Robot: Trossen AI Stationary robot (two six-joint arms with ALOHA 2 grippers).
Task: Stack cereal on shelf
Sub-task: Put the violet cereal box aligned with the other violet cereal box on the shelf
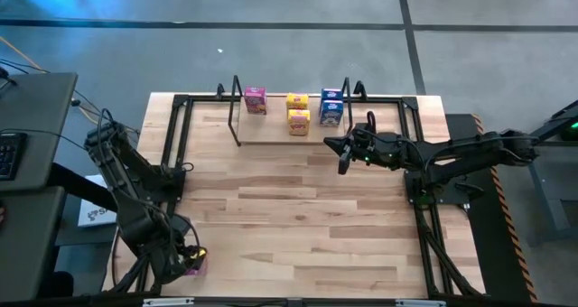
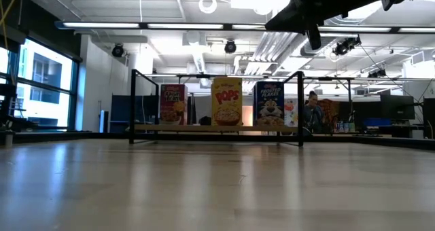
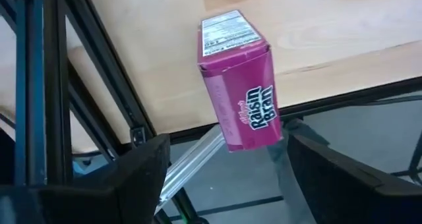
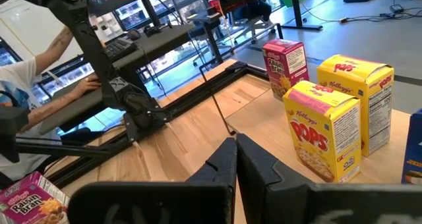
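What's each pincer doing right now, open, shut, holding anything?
Left pincer: open at the table's near-left corner, a pink Raisin Bran box between its fingers, untouched.
Right pincer: shut, empty, hovering near the shelf.

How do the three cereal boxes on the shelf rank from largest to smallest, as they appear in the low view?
1. Yellow Pops box, looks largest, though it may simply stand nearer the camera.
2. Blue box and red Raisin Bran box: too alike to rank.
All stand on the shelf.

Two pink cereal boxes [image 1: 256,100], two yellow cereal boxes [image 1: 299,121], two blue cereal boxes [image 1: 331,114], one shelf [image 1: 266,132], two arms [image 1: 135,190]
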